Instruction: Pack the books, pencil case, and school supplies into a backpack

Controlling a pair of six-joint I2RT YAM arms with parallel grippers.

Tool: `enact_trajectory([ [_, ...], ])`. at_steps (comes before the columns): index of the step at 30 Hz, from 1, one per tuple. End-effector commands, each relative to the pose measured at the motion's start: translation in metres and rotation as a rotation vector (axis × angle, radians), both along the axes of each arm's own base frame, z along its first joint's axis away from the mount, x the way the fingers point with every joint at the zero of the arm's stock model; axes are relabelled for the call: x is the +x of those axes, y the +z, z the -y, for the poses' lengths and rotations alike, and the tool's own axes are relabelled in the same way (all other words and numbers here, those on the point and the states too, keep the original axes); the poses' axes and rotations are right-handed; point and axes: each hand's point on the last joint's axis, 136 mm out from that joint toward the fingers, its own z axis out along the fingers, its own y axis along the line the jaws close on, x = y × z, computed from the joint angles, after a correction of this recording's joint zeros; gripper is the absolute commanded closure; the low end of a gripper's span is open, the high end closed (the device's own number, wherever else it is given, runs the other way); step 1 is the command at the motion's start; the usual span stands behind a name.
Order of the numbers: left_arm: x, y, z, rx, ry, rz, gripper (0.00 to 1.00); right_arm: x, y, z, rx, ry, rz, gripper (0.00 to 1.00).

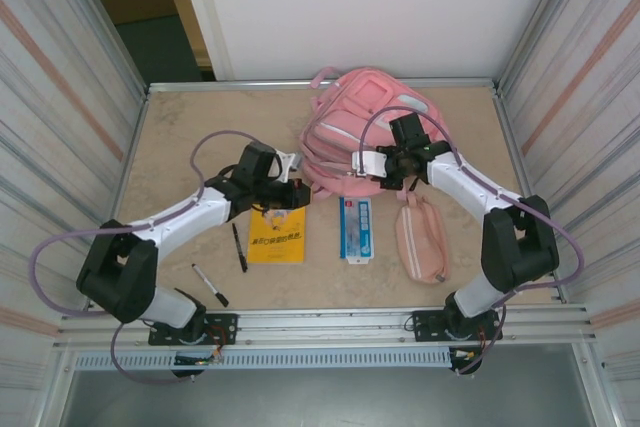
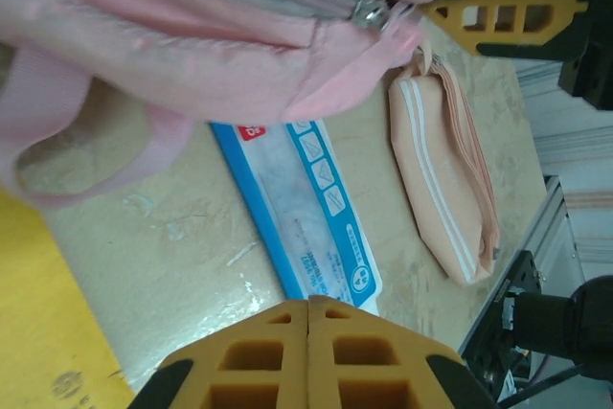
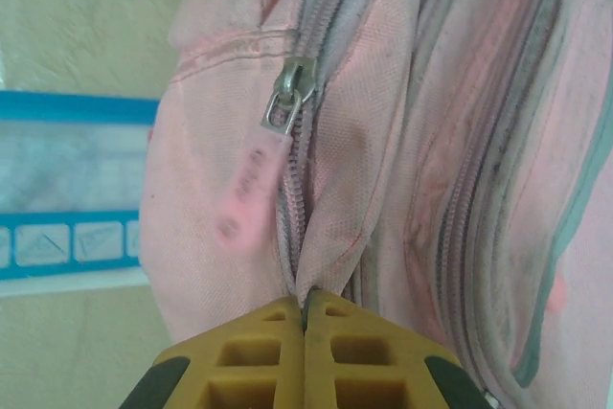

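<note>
The pink backpack (image 1: 360,122) lies at the back of the table. My right gripper (image 3: 306,306) is shut on a fold of the backpack's fabric (image 3: 335,189), right beside a zip and below its metal pull (image 3: 287,102). My left gripper (image 2: 307,306) is shut with nothing between its fingers, and hovers at the backpack's near left edge (image 1: 296,190). In front lie the yellow book (image 1: 277,235), the blue-and-white packet (image 1: 356,230), the pink pencil case (image 1: 421,237) and two pens, one black and one white with a black end.
Striped cloth curtains (image 1: 60,97) close in both sides, and a metal rail (image 1: 320,325) runs along the near edge. Bare tabletop (image 1: 190,137) lies left of the backpack. The arms' cables (image 1: 215,142) loop above the table.
</note>
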Motion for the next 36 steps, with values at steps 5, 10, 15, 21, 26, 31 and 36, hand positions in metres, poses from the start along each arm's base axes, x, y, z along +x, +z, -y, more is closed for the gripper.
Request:
enact_trajectory([
  [5, 0.012, 0.036, 0.030, -0.102, -0.058, 0.047, 0.66, -0.022, 0.027, -0.025, 0.212, 0.003, -0.032, 0.87],
  [10, 0.016, 0.019, 0.033, -0.041, -0.036, 0.020, 0.53, -0.018, 0.037, -0.016, 0.317, -0.187, -0.061, 0.73],
  [15, 0.005, 0.010, 0.044, 0.166, -0.070, 0.168, 0.48, -0.012, 0.068, 0.003, 0.517, -0.461, -0.032, 0.59],
  [21, 0.009, -0.002, 0.049, 0.440, -0.002, 0.260, 0.48, -0.003, 0.088, 0.081, 0.755, -1.131, 0.001, 0.44],
  [26, 0.015, -0.013, 0.058, 0.640, 0.008, 0.316, 0.46, -0.029, 0.081, 0.152, 0.897, -1.654, -0.040, 0.19],
  [31, 0.017, -0.019, 0.067, 0.739, -0.060, 0.379, 0.43, -0.050, 0.082, 0.164, 0.978, -1.694, -0.146, 0.16],
  [36, 0.020, -0.030, 0.069, 0.815, -0.163, 0.448, 0.36, -0.061, 0.080, 0.169, 0.984, -1.679, -0.137, 0.19],
])
